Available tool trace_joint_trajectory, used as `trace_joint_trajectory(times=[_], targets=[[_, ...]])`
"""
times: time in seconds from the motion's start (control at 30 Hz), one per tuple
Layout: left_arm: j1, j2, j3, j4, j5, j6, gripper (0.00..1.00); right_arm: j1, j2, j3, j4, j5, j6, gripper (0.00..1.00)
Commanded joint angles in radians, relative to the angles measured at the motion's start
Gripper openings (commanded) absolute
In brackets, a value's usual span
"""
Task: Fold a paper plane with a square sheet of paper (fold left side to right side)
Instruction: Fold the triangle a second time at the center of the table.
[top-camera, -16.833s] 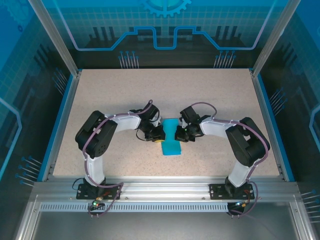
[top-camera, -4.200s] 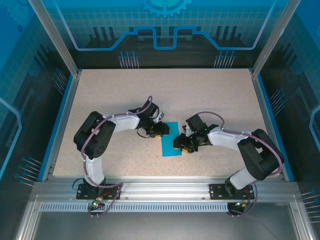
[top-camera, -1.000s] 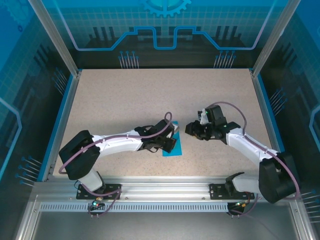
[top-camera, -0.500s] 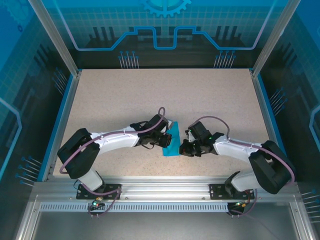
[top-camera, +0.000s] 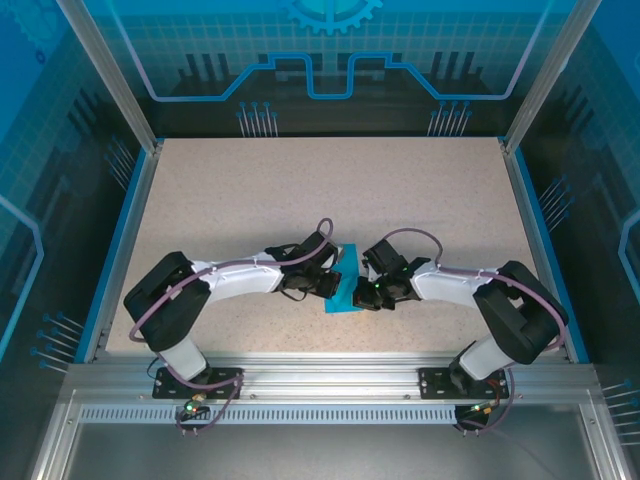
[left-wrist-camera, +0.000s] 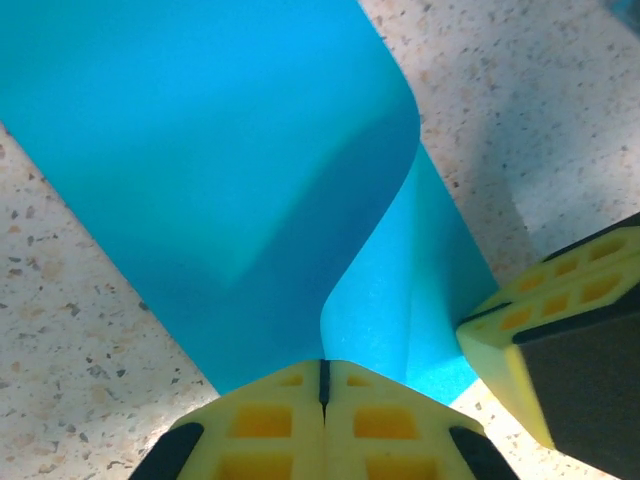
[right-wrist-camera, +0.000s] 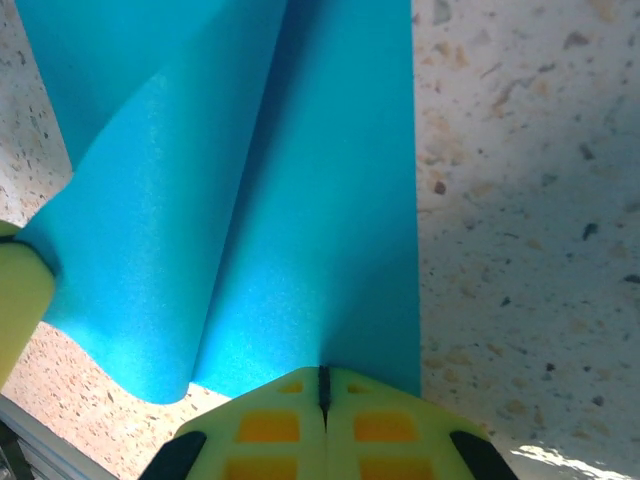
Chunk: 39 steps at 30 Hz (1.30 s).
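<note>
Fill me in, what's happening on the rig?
Both arms meet over the folded teal paper sheet in the middle of the table. The left gripper is shut on a flap that curls up off it. The right gripper is shut at the sheet's edge; pinching or pressing, can't tell. No plane shape yet.

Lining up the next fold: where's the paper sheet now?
Top view: the paper sheet lies front-centre on the table, left gripper shut on its left side, right gripper on its right.
</note>
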<state>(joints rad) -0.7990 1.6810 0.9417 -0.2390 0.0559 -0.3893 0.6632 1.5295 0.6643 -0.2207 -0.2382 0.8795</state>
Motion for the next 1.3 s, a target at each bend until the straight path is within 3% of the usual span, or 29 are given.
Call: trace_joint_trajectory(times=[0.0,1.27], targets=[[0.014,0.020,0.044,-0.029,-0.024,0.018,0.04,0.019,0.018,0.018,-0.056,0.015,0.002,0.00],[0.030,0.104,0.092,-0.049,-0.086,0.023,0.04,0.022,0.044,0.023,-0.107,0.020,-0.030,0.00]])
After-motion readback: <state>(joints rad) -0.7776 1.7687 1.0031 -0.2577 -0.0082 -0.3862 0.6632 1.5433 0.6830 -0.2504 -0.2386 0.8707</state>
